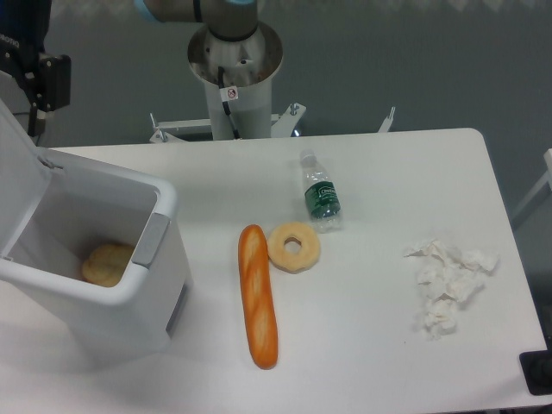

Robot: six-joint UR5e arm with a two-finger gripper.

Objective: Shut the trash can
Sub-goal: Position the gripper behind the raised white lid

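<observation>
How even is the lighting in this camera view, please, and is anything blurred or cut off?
Fixed camera: soft, even light, faint shadows beside the trash can and baguette; mild softness throughout; the claw is dark and cropped at the top left edge.

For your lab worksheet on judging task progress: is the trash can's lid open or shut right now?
Open. The trash can shows its interior, with a bread roll visible inside, and its lid stands raised at the left edge.
</observation>
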